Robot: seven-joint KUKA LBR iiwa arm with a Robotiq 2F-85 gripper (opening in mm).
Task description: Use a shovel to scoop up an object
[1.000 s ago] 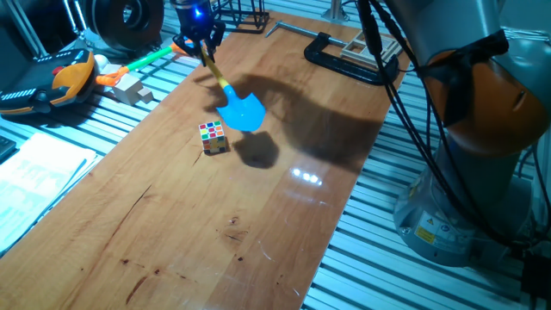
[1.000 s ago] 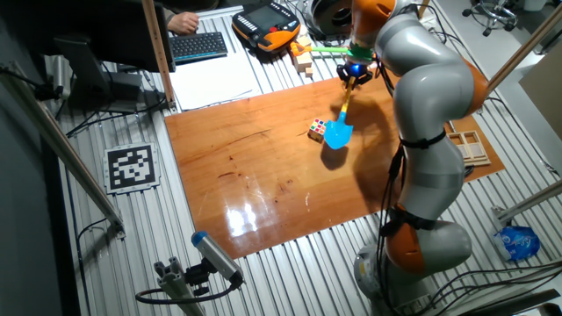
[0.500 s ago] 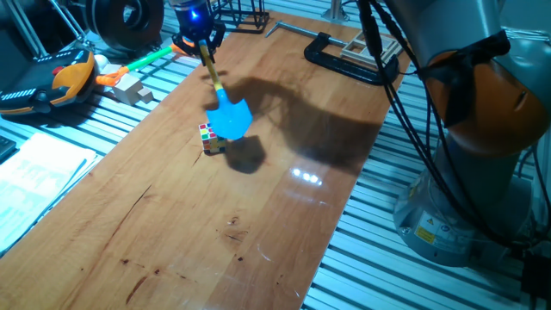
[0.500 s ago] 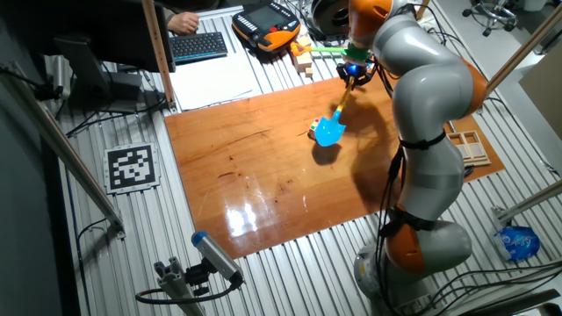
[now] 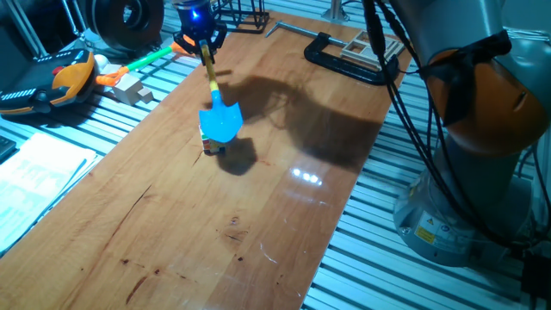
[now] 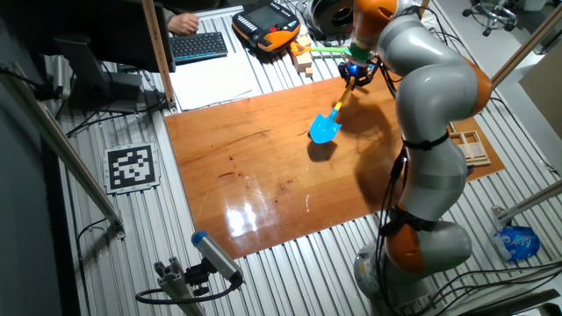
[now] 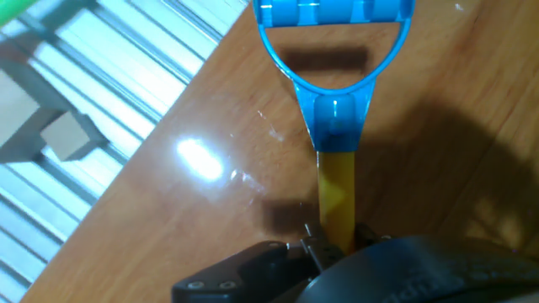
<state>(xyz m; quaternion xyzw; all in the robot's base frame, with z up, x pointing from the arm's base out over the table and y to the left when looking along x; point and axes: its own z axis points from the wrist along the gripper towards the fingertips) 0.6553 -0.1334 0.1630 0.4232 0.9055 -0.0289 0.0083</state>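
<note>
My gripper point(image 5: 203, 45) is shut on the yellow shaft of the shovel point(image 5: 220, 122) near the table's far edge. The shovel slopes down from the gripper, and its bright blue blade lies over the puzzle cube point(image 5: 210, 145). Only a small part of the cube shows at the blade's lower left edge. In the other fixed view the gripper point(image 6: 355, 72) holds the shovel point(image 6: 324, 129), and the blade hides the cube. The hand view shows the gripper point(image 7: 337, 244) clamped on the yellow shaft point(image 7: 337, 189), with the blue D-shaped end point(image 7: 333, 21) beyond it; blade and cube are out of view.
An orange-bladed, green-shafted toy shovel point(image 5: 142, 62) and pale wooden blocks point(image 5: 131, 89) lie off the table's far left edge, next to a teach pendant point(image 5: 52, 86). A black clamp point(image 5: 344, 60) sits at the far right. A keyboard point(image 6: 198, 44) and papers point(image 6: 211, 83) lie beyond the table.
The blue blade has swept left along the table from beside the cube to over it. The cube, fully visible a second ago, is now almost covered. The gripper has barely shifted.
</note>
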